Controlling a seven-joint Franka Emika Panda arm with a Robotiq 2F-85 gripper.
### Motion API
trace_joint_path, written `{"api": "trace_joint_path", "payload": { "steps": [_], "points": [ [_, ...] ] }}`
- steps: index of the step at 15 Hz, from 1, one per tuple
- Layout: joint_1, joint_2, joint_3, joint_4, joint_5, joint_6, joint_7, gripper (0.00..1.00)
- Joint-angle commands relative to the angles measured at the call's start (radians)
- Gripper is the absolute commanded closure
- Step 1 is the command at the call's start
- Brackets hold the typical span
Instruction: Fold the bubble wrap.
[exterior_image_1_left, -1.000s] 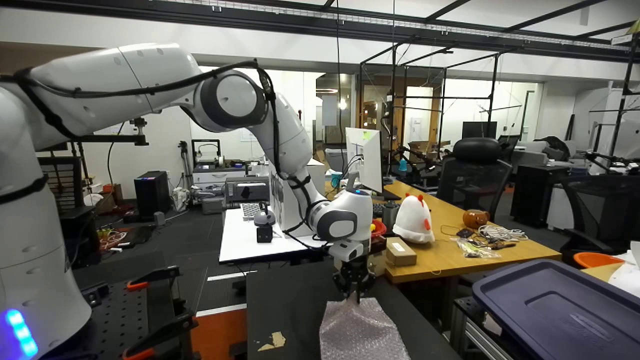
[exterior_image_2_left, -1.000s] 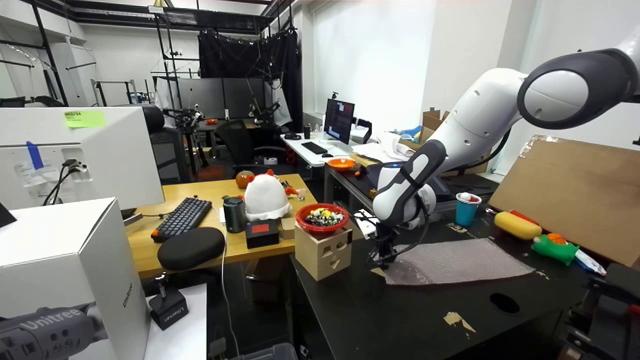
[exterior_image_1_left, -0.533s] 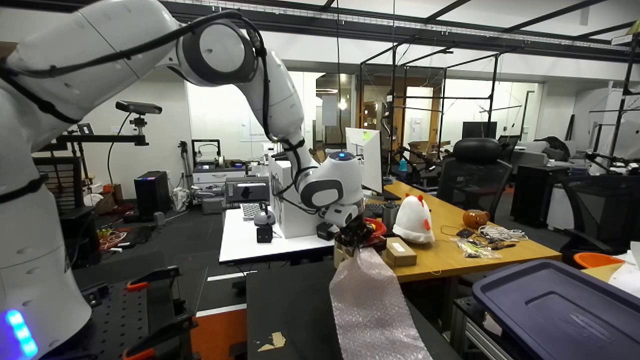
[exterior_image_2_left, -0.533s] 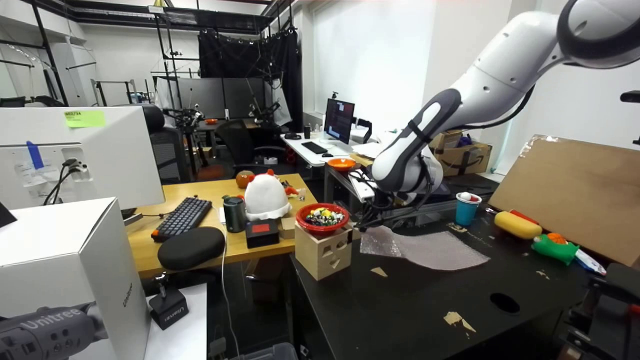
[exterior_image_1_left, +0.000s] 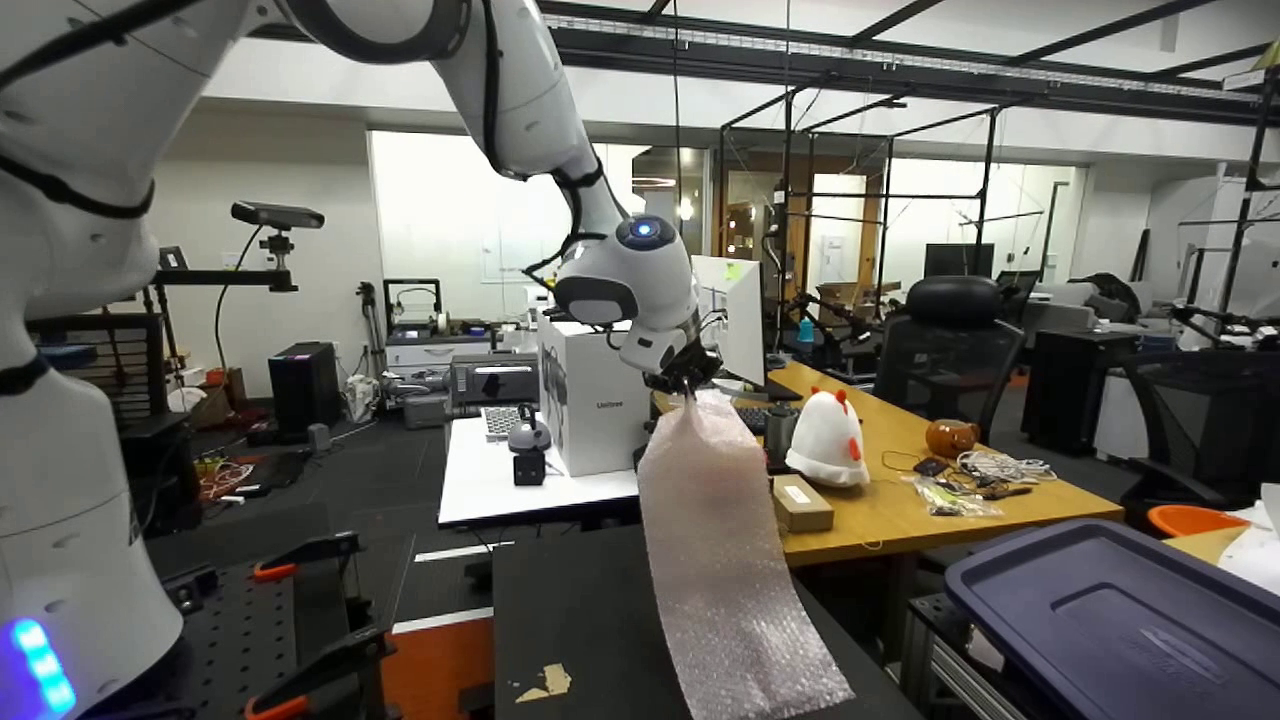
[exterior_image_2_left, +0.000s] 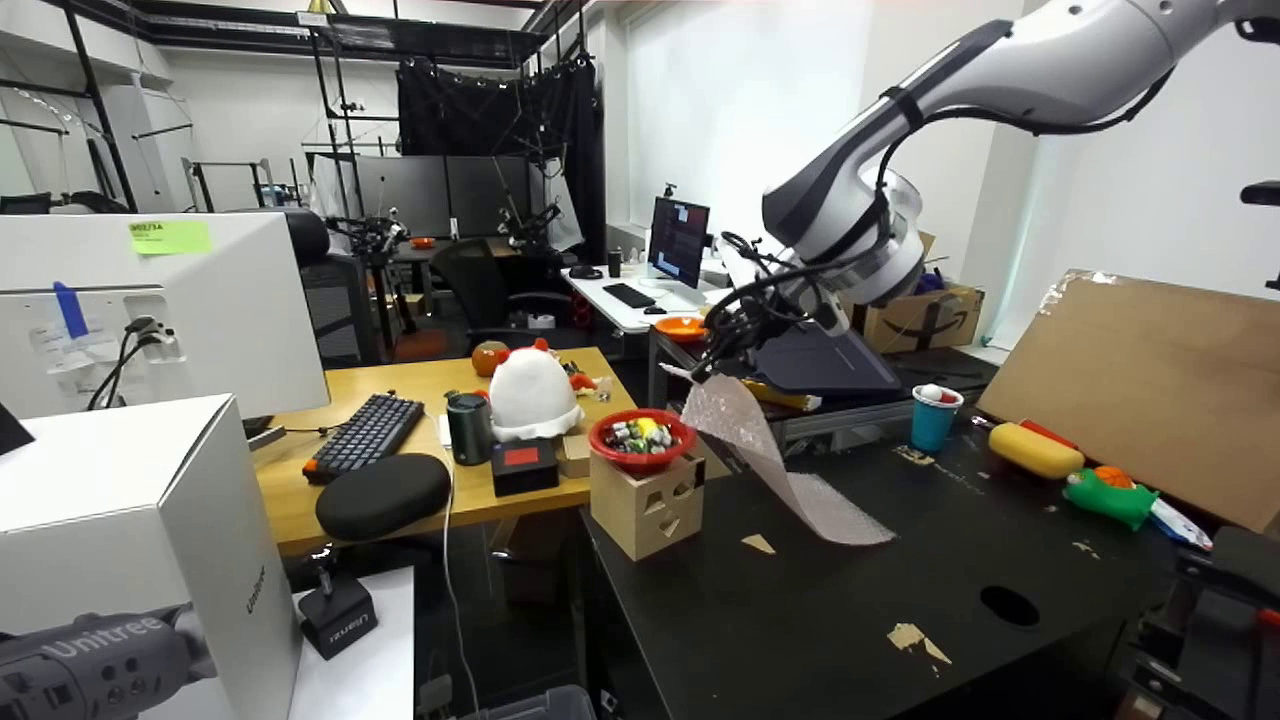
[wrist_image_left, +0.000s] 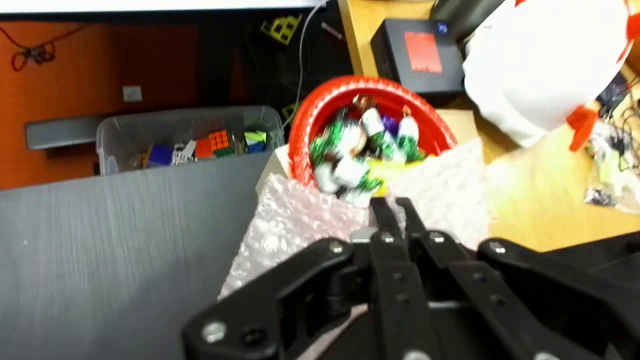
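The bubble wrap (exterior_image_1_left: 715, 545), a translucent pinkish-grey sheet, hangs from my gripper (exterior_image_1_left: 688, 390) in both exterior views. Its upper end is bunched between the fingers, and its lower end trails on the black table (exterior_image_2_left: 780, 620). In an exterior view the bubble wrap (exterior_image_2_left: 745, 425) slopes down from the raised gripper (exterior_image_2_left: 700, 372) toward the table's middle. Seen from the wrist, the gripper (wrist_image_left: 395, 210) is shut, with a thin pinch of bubble wrap (wrist_image_left: 295, 212) between the fingertips and film spreading to both sides. Part of the sheet is hidden behind the fingers.
A red bowl (exterior_image_2_left: 601, 447) of small items stands on a wooden shape box (exterior_image_2_left: 640, 510) close to the lifted sheet. A blue cup (exterior_image_2_left: 930, 425), a yellow toy (exterior_image_2_left: 1035, 450) and a green toy (exterior_image_2_left: 1110, 500) line the table's far side, before a leaning cardboard panel (exterior_image_2_left: 1150, 390).
My gripper has closed on the bubble wrap's end and risen well above the table. The sheet, lying mostly flat a second ago, has been pulled up and along, with its far end sliding after it.
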Motion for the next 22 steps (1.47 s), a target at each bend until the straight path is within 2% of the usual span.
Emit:
{"api": "trace_joint_path", "payload": {
  "steps": [1, 6, 7, 8, 9, 12, 16, 22],
  "points": [
    [-0.259, 0.022, 0.269, -0.093, 0.099, 0.043, -0.17, 0.99],
    [-0.523, 0.142, 0.488, -0.19, 0.102, 0.07, -0.343, 0.99],
    [-0.582, 0.214, 0.542, -0.193, 0.09, 0.091, -0.394, 0.99],
    [-0.615, 0.286, 0.573, -0.178, 0.139, 0.095, -0.5, 0.99],
    [-0.647, 0.34, 0.595, -0.18, 0.132, 0.095, -0.547, 0.99],
    [-0.717, 0.513, 0.622, -0.15, 0.091, 0.058, -0.684, 0.99],
    [-0.745, 0.703, 0.6, -0.119, 0.004, 0.026, -0.794, 0.99],
    [-0.786, 0.839, 0.59, -0.084, 0.019, -0.047, -0.936, 0.99]
  ]
}}
